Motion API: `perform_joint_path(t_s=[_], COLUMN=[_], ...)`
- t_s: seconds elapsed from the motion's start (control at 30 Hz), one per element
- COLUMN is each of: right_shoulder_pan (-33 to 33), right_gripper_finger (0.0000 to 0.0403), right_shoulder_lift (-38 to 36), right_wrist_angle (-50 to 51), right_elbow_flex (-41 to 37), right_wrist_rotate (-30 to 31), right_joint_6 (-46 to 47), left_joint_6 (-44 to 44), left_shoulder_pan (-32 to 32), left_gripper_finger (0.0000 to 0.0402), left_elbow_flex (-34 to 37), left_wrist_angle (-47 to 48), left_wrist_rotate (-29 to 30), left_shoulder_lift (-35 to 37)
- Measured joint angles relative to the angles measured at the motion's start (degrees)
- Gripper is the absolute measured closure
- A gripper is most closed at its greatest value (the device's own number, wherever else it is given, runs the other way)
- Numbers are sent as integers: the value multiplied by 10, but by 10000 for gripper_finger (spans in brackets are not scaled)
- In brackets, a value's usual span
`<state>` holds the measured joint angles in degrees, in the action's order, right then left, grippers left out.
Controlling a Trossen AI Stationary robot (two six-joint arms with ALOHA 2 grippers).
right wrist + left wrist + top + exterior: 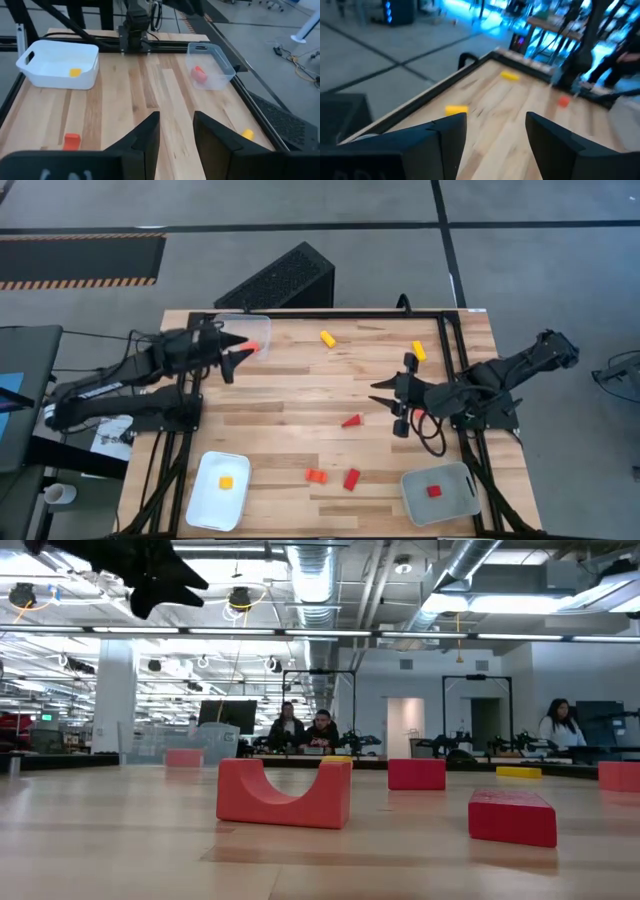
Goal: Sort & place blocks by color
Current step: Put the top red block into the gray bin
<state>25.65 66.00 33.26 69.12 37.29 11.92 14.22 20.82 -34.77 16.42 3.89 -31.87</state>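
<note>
The pale wooden desk lies mostly bare mid-surface. Beside its left edge, the left gripper hangs, jaws open and empty, at a clear plastic tray holding an orange block. Near the right edge, the right gripper hovers, jaws parted and empty. Small yellow, orange and red blocks scatter between.

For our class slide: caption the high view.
Both open grippers, left and right, hover over scattered blocks.

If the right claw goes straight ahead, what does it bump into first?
Probably nothing soon. Ahead of the right claw is bare table, between the white tray and the clear tray. The left arm's base stands at the far edge, though depth is unclear.
</note>
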Motion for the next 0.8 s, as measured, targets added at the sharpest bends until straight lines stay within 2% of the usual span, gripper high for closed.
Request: perform_joint_path(t_s=[0.2,0.33,0.5,0.67,0.8], right_shoulder_pan=[-15,-30,-50,-65,-71], right_gripper_finger=[251,247,245,245,242], right_shoulder_lift=[16,36,73,116,149], right_wrist_angle=[-7,-20,-54,-88,-105], right_elbow_flex=[0,0,0,0,0], right_wrist_rotate=[-7,-43,-70,-120,-133], right_joint_6=[2,-8,-19,-21,-19], left_joint_6=[50,53,48,46,35], left_shoulder_pan=[-77,-139,-224,-314,-381], left_gripper_finger=[226,239,258,274,278], left_elbow_flex=[114,161,169,167,167], left_wrist_angle=[-166,-266,-318,-366,-400], left_wrist_rotate=[-13,19,63,131,187], left_shoulder_lift=[43,32,-7,-53,-95])
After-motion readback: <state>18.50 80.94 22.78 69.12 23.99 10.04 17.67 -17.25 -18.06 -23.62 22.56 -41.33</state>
